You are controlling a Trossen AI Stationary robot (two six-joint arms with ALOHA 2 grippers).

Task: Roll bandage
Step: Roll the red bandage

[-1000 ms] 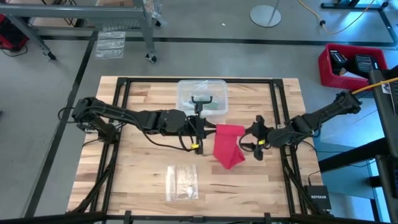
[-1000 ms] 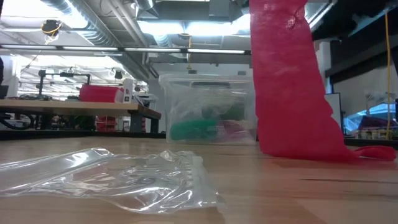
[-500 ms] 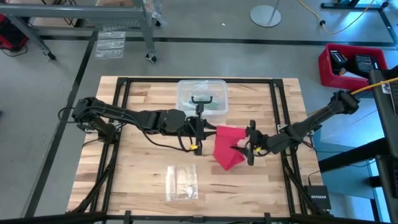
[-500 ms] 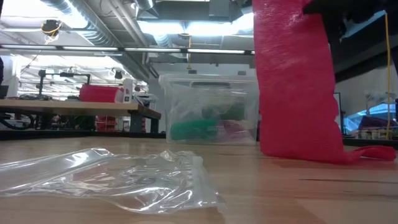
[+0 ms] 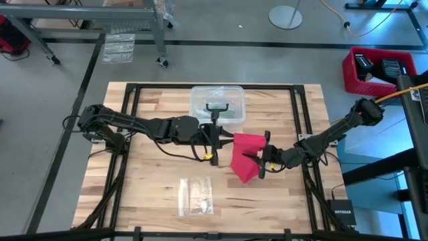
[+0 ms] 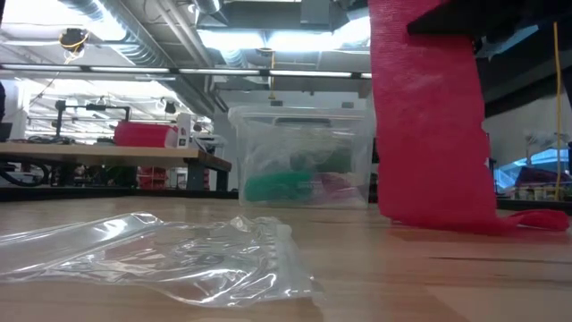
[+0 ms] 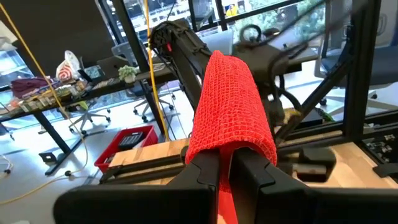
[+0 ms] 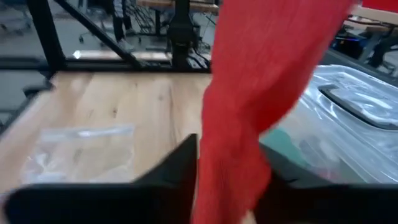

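We've got the left gripper (image 7: 225, 163) fingers pinched on the bandage (image 5: 246, 155) top and the right gripper (image 8: 227, 163) fingers narrowing around the hanging strip, so we should keep it taut before rolling.

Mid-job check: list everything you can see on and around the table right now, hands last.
bandage: one, red, held up off the middle of the table, its lower end trailing on the wood
box: one, clear with a black handle, far edge of the table behind the bandage
bag: one, clear plastic, flat on the near part of the table
table: one, light wood with a black frame
crate: one, red, on the floor to the right of the table
left hand: one, dark, shut on the bandage's upper end
right hand: one, dark, fingers on either side of the hanging bandage; grip not clear
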